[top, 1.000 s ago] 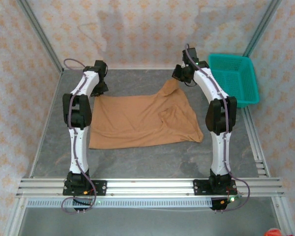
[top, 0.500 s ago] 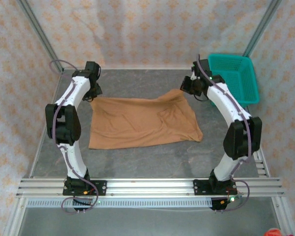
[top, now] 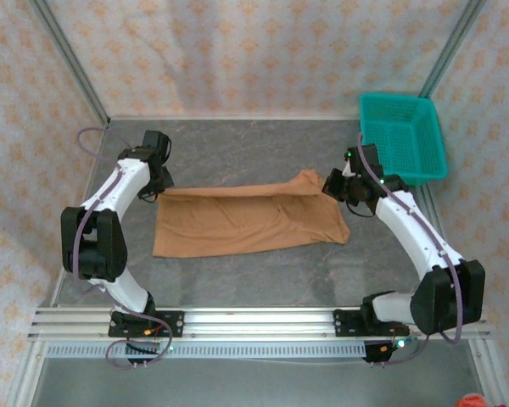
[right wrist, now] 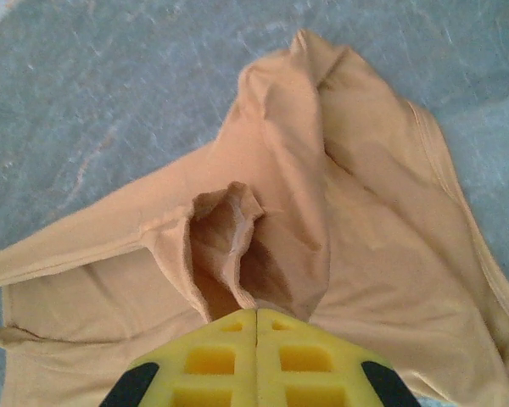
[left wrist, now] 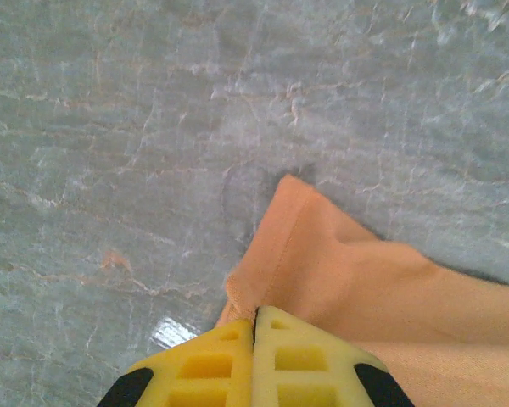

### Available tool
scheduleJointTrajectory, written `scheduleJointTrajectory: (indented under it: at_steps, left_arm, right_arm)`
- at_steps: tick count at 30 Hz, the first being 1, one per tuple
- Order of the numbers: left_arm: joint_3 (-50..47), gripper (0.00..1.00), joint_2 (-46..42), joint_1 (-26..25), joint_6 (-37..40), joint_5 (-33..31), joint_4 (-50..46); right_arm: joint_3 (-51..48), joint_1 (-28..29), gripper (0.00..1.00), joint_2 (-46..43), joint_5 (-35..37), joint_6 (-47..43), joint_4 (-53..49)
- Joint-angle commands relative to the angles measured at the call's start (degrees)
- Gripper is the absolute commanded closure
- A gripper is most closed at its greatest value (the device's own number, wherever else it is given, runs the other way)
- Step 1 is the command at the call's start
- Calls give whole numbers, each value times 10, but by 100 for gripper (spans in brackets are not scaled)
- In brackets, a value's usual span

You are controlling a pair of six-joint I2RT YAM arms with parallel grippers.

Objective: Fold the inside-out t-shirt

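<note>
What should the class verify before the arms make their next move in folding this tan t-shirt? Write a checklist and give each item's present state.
1. Left gripper shut on the t-shirt: ok, the cloth corner is pinched between its closed fingers.
2. Right gripper shut on the cloth: ok, a bunched fold runs into its closed fingers.
3. The two grips at opposite ends of the far edge: ok in the top view.
4. Near edge lying flat on the table: ok.
5. Teal basket apart from the cloth: ok.
6. Whether the right gripper holds one layer or several: cannot tell.
</note>
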Motion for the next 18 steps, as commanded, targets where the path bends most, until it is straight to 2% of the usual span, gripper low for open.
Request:
scheduleJointTrajectory:
  at_steps: [1,7,8,9,10,14,16,18]
  left_arm:
    - [-37,100,-9,-9,-18,-15,18]
    - [-114,100,-20,-34,-39,-29,40]
    - [-126,100,-22,-34,-41,-31,44]
    - [-139,99,-23,-35,-42,-31,50]
    - [-150,95,-24,-36,-54,-31,56]
    - [-156,61,-32,-37,-65,-39,56]
    - [-136,56,-43,-39,-64,-49,43]
    - [-111,54,-54,-45,-61,-58,30]
  right_arm:
    - [-40,-2,100,-8,-5,15,8]
    - [-154,-2,100,-32,-23,72,63]
    - [-176,-1,99,-38,-33,86,80]
    - [-200,-1,94,-45,-41,102,99]
    - [-218,-1,87,-51,-41,113,110]
    - [-211,-1,68,-58,0,107,82]
    - [-178,-2,62,-58,25,93,59]
    - [-147,-1,61,-53,34,81,55]
